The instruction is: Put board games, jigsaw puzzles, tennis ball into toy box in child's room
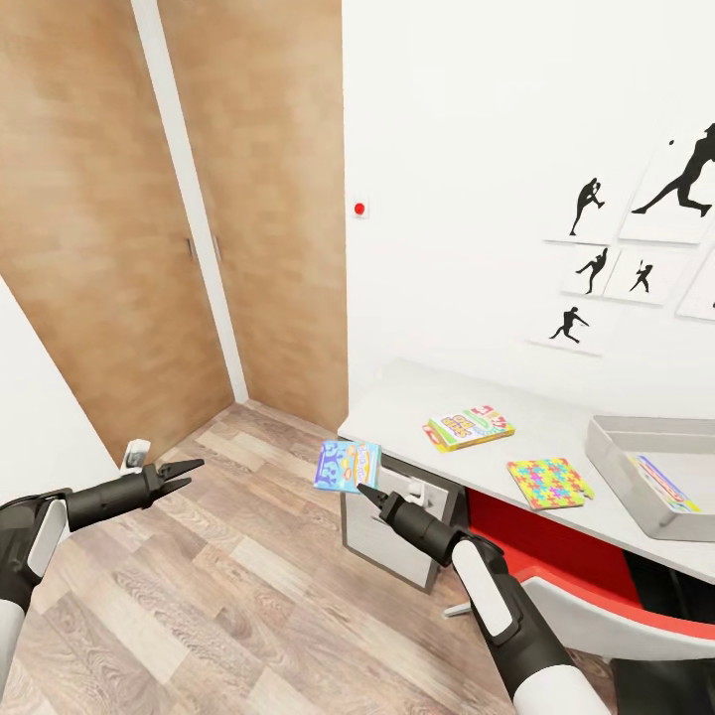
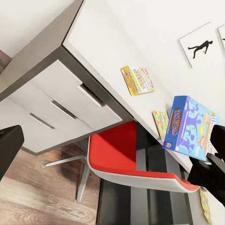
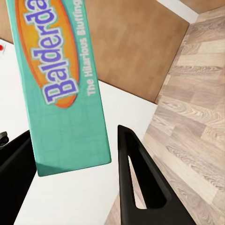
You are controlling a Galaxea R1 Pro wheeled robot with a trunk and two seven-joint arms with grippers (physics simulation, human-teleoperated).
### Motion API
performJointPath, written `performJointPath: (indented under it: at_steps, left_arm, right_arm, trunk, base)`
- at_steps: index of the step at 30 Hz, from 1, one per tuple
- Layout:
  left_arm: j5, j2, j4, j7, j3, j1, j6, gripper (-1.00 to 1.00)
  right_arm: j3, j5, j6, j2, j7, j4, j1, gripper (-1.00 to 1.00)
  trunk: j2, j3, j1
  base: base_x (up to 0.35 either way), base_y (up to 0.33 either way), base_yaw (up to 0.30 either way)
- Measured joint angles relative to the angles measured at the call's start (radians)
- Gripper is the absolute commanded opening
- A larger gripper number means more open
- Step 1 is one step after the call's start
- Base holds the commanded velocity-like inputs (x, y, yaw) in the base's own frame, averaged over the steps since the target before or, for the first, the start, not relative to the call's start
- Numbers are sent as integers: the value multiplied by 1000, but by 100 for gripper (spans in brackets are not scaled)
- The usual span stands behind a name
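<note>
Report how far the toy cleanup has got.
Partly done. The toy box on the table already holds one flat colourful item, seemingly a jigsaw puzzle. In hand: the right gripper grips the blue board game, not yet over the box. Left to do: the green-edged board game and a jigsaw puzzle lie on the table. The left gripper is open and empty.

board game (image 3: 65,89) edge, "Balderdash", "The Hilarious Bluffing"
</note>
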Motion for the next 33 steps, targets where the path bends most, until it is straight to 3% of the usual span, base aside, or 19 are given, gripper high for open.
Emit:
performJointPath:
  at_steps: [13, 15, 17, 18, 20, 21, 24, 25, 27, 29, 33]
  left_arm:
    - [-1, 0, 0, 0, 0, 0, 0, 100]
    - [0, 0, 0, -2, 0, 0, 0, 100]
    - [0, 0, 0, -4, 0, 0, 0, 100]
    - [1, 0, -1, -6, 0, 0, 0, 100]
    - [1, 1, -2, -10, 0, 0, 0, 100]
    - [1, 1, -3, -10, 0, 0, 0, 100]
    - [2, 2, -8, -14, 1, 0, 0, 100]
    - [3, 2, -10, -16, 1, 0, 1, 100]
    - [5, 2, -14, -30, 2, 0, 2, 100]
    - [6, 3, -15, -52, 1, 0, 2, 100]
    - [7, 3, -18, -105, 6, -5, 9, 100]
  right_arm:
    - [-1, -5, 14, -8, -3, -30, 1, -100]
    - [-1, -21, 55, -55, -1, -131, 10, -100]
    - [-3, -32, 107, -102, -2, -244, 47, -100]
    - [-13, -58, 142, -128, -2, -321, 82, -100]
    - [-64, -126, 198, -166, -5, -448, 150, -100]
    - [-86, -138, 210, -172, -5, -469, 164, -100]
    - [-236, -216, 318, -189, -8, -528, 213, -100]
    - [-261, -224, 341, -190, -8, -533, 217, -100]
    - [-357, -240, 414, -193, -8, -542, 227, -100]
    - [-413, -248, 453, -193, -8, -548, 230, -100]
    - [-472, -255, 499, -194, -11, -551, 233, -100]
  trunk:
    - [0, 0, 0]
    - [0, 0, 0]
    - [0, 0, 0]
    - [0, 0, 0]
    - [0, 0, 0]
    - [0, 0, 0]
    - [0, 0, 0]
    - [0, 0, 0]
    - [0, 0, 0]
    - [0, 0, 0]
    - [0, 0, 0]
  base:
    - [0, 0, 0]
    - [0, 0, 0]
    - [0, 0, 0]
    - [0, 0, 0]
    - [0, 0, 0]
    - [0, 0, 0]
    - [0, 0, 0]
    - [0, 0, 0]
    - [0, 0, 0]
    - [0, 0, 0]
    - [0, 0, 0]
